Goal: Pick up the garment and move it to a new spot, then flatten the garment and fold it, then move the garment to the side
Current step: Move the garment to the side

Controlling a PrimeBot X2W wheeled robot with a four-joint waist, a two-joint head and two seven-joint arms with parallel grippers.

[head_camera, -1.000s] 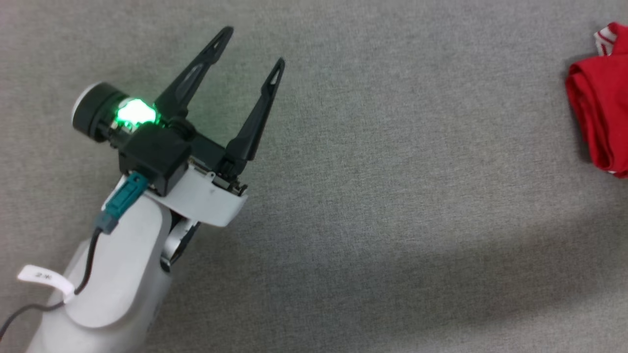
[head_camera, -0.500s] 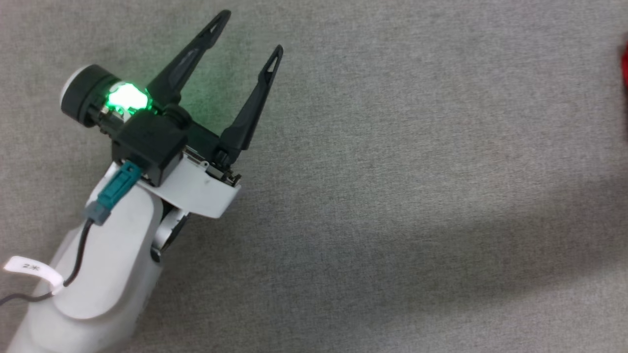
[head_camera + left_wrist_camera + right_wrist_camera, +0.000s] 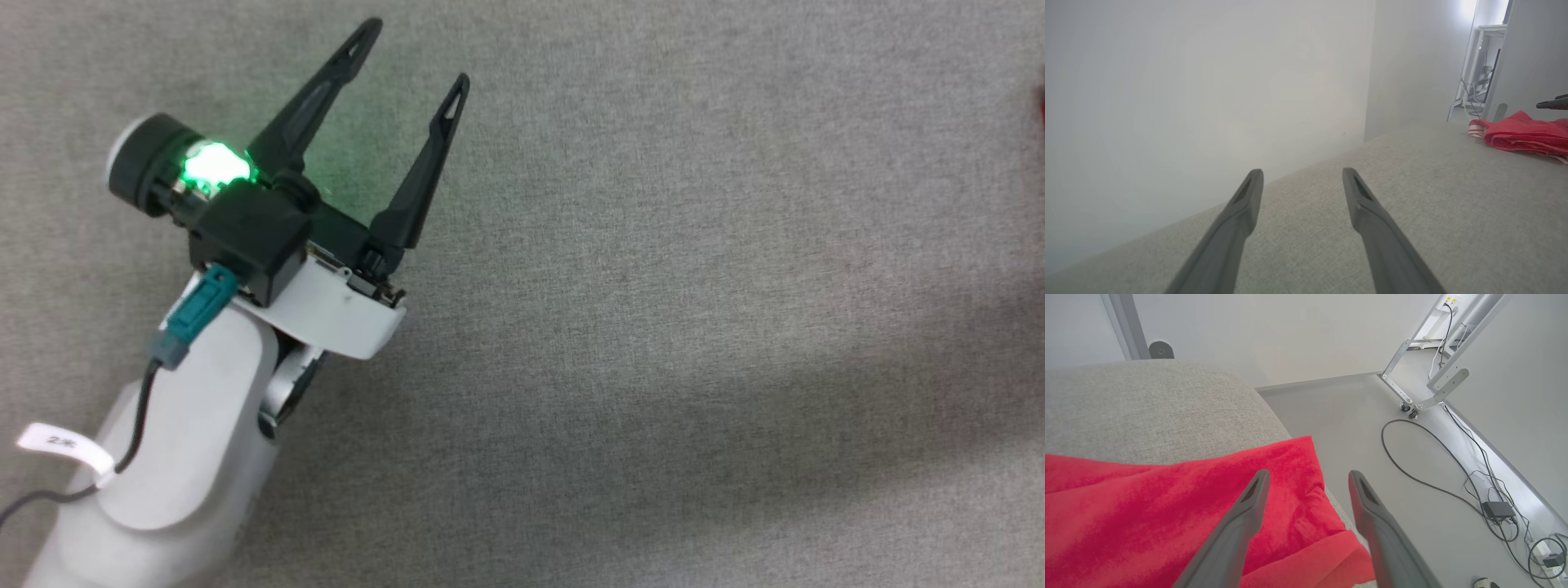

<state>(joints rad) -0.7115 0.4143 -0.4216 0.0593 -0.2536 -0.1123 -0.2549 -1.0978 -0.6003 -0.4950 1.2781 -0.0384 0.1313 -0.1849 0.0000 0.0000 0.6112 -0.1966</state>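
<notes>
R fingers [image 3: 1249, 506] spread, nothing between, over the garment [image 3: 1147, 498], which lies folded at a corner of the grey upholstered surface [image 3: 1147, 400]. L fingers [image 3: 424, 159] spread too, well apart from it. Prob soft, light, floppy: I'd pinch all layers at a folded edge.

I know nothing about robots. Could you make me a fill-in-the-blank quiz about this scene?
The garment is mostly ___.
The left claw stands ___, gripping nothing.
The light on the left arm glows ___.
The right claw hovers above the ___.
Missing: red; open; green; garment.
</notes>
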